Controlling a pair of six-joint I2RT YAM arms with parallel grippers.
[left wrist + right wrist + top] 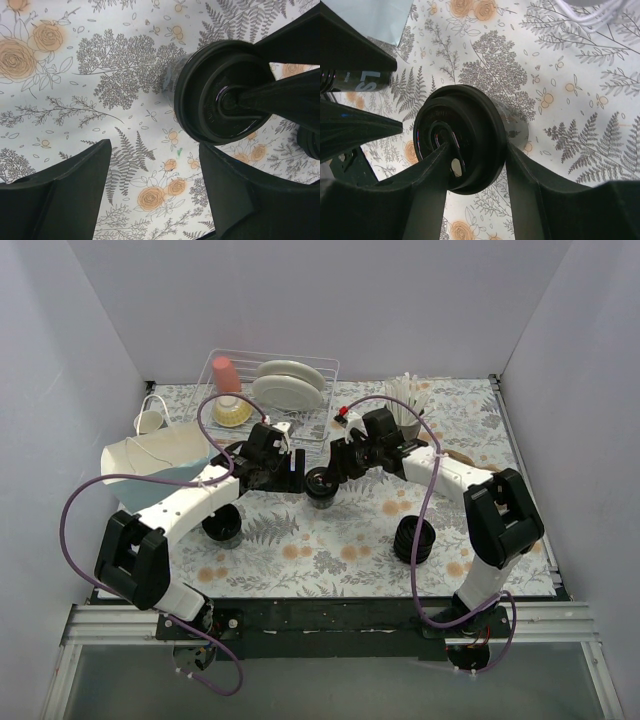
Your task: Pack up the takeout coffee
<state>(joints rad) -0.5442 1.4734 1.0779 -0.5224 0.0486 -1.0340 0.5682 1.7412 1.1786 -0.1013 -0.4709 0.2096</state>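
The takeout coffee [322,485], a small clear cup with a shiny-rimmed black lid, stands upright on the flowered cloth at mid-table. My right gripper [337,466] reaches it from the right. In the right wrist view its fingers [476,147] are still part open around the lid's edge [470,105], one fingertip in the lid's recess and the other against the outer rim. My left gripper [287,470] hovers just left of the cup, open. In the left wrist view only cloth lies between its fingers [155,150], and the lidded cup [205,85] sits ahead by its right finger.
A lidless black cup [222,527] stands front left and a ribbed stack of black lids [414,538] front right. A pale blue paper bag [150,462] lies at the left. At the back, a wire dish rack [318,365] holds plates and a pink cup, beside a holder of white straws [405,400].
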